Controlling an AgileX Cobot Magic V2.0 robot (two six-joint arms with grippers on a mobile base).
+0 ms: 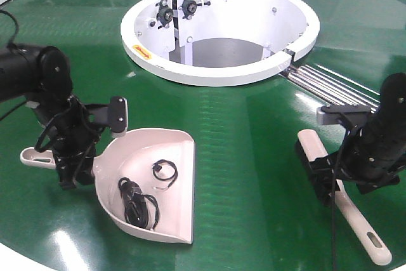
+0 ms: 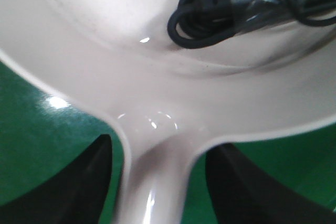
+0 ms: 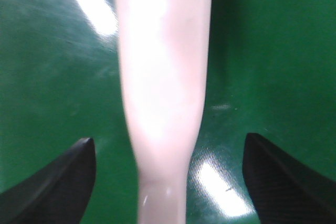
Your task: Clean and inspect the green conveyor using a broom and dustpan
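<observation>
Glossy dark-green belt fills the scene: the green conveyor (image 1: 254,150) curves around a white ring housing (image 1: 216,75) at 12 o'clock, with steel rollers (image 1: 327,85) at a seam toward 2 o'clock. We see the dustpan (image 1: 181,157) lying on the belt at 7 o'clock, its mouth facing 3 o'clock and its handle running out toward 9 o'clock. Inside it lie a bundled black cable (image 1: 136,201) and a smaller black loop (image 1: 165,172). Our left gripper (image 2: 157,153) straddles the dustpan handle where it meets the scoop. Its fingers (image 2: 73,187) are narrowly parted, with a sliver of green on each side, so nothing is pinched. At 4 o'clock the broom (image 1: 358,223) lies on the belt, handle pointing to 5 o'clock. Our right gripper (image 3: 168,148) sits over that handle, fingers spread wide and clear of the plastic on both sides.
</observation>
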